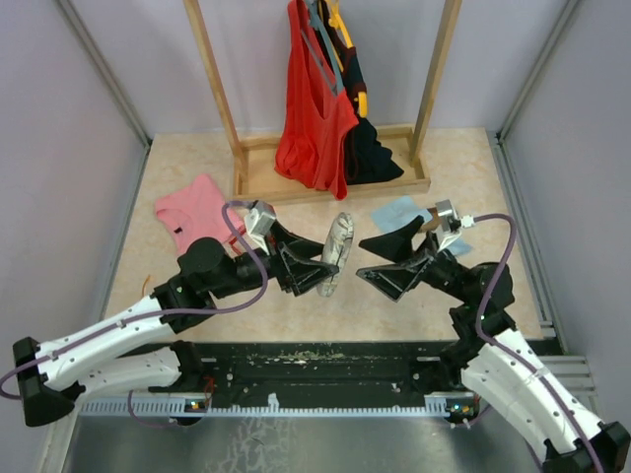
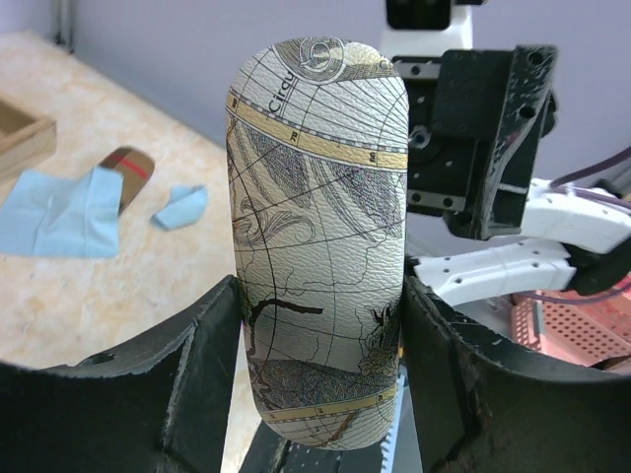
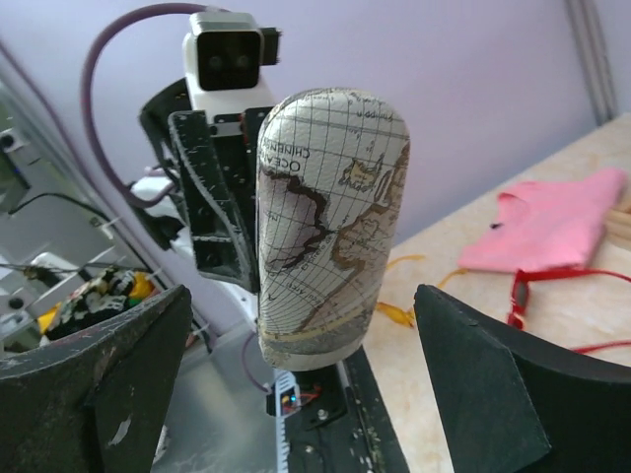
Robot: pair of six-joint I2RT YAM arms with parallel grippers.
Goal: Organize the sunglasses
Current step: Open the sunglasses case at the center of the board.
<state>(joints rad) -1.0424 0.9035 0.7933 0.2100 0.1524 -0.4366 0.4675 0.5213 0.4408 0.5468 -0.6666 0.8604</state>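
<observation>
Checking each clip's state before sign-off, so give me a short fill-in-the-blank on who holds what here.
1. The left gripper is clamped on the ____-print case.
2. The right gripper faces that case without touching it, its jaws ____.
3. The red sunglasses lie beside the ____ cloth.
Missing words: map; open; pink.

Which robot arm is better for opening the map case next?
Probably the right arm. The right gripper is wide open, empty and facing the map case, while the left gripper is busy clamping that case upright.
</observation>
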